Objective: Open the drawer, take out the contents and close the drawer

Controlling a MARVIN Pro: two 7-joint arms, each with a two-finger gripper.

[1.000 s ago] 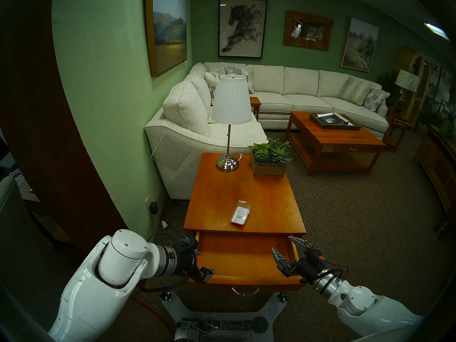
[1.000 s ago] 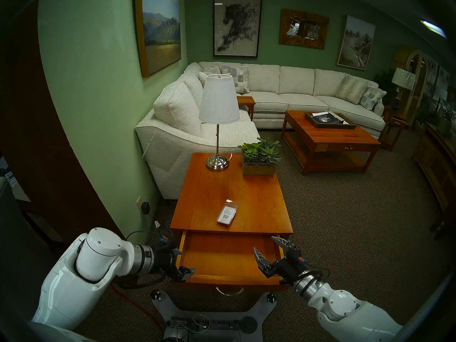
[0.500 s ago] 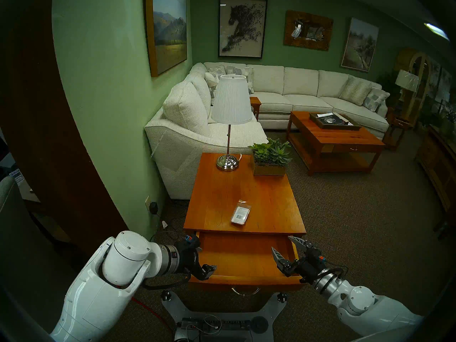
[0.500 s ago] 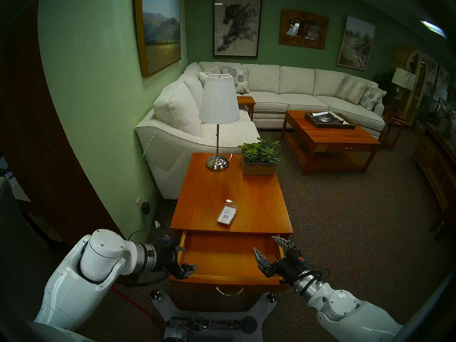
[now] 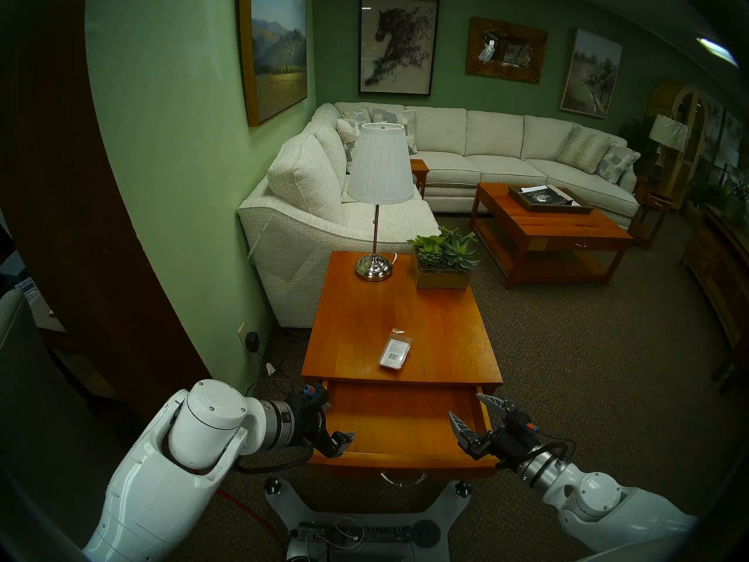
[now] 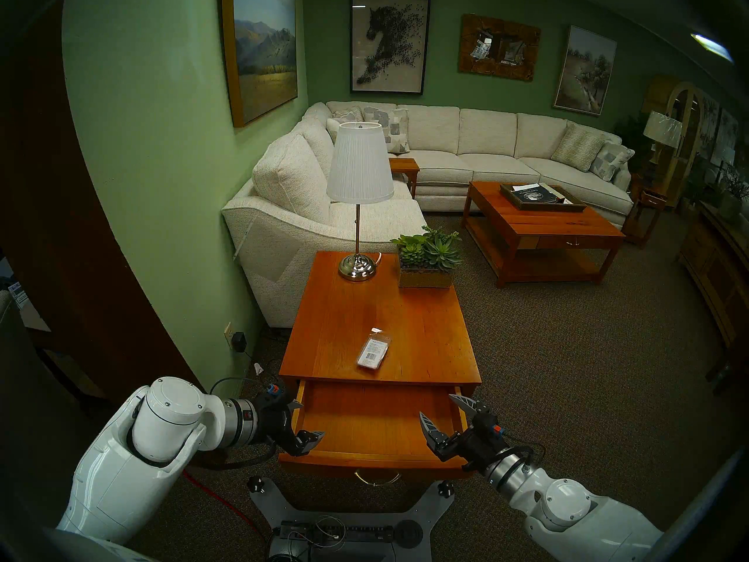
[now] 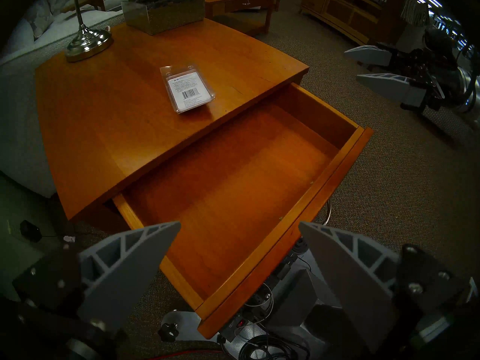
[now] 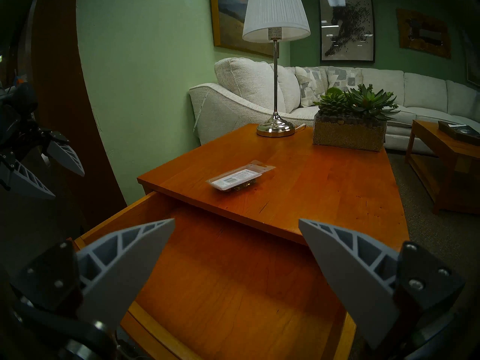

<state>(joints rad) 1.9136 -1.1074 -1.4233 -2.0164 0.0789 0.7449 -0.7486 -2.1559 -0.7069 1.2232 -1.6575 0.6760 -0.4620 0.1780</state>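
Your packet point(image 5: 395, 353) lies on the surface behind the pulled-out, bare drawer point(image 5: 401, 421), whose front edge runs between your left hand point(image 5: 339, 421) and right hand point(image 5: 472, 413), both wide and holding nothing.

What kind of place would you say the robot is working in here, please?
Probably a furniture showroom set up as a living room: a cream sectional sofa, a plastic-wrapped lamp and framed pictures.

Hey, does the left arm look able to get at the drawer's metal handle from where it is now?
Probably yes. The left gripper is open at the drawer's front left corner, and the handle hangs on the drawer front with nothing in front of it.
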